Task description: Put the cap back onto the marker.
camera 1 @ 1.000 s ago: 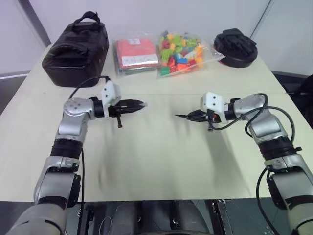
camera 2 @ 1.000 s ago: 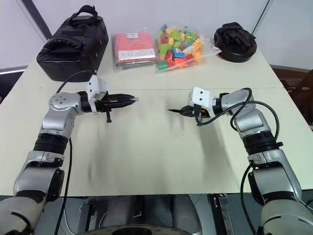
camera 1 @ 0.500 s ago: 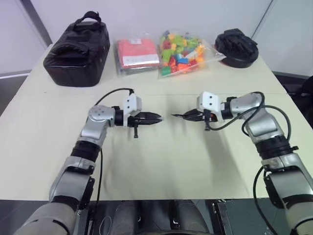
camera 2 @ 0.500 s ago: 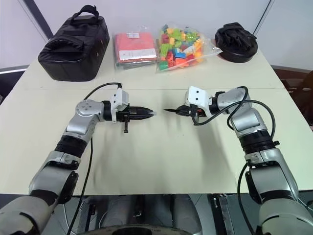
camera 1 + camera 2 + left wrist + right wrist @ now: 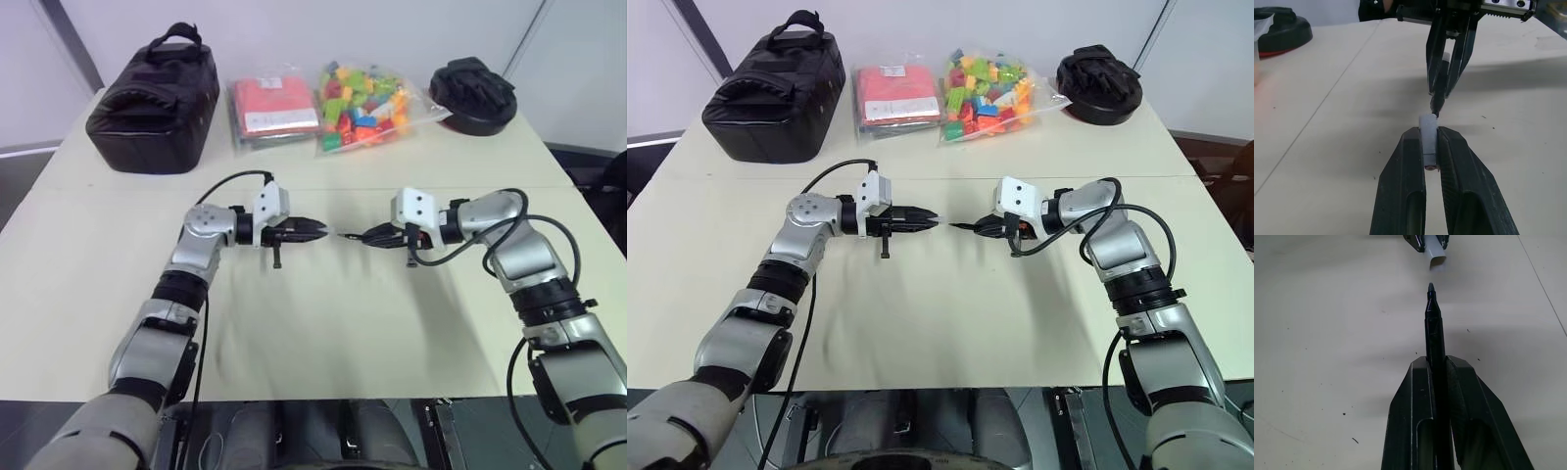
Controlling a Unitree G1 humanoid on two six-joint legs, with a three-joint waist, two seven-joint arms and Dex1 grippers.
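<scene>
1. Cap [image 5: 1427, 142], pale grey-blue, is pinched by the left gripper [image 5: 1429, 147] above the table [image 5: 313, 323].
2. Marker [image 5: 1434, 328] is clamped by the right gripper [image 5: 1436, 367].
3. Marker tip faces the cap's opening, just apart.

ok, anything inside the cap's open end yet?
No. The marker tip sits just short of the cap; a gap shows between them. The cap's interior is too dark to see.

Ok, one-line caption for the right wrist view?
Right pincer shut on slim black marker, pointed tip just short of the small pale grey-blue tube cap opposite, above the beige table.
</scene>
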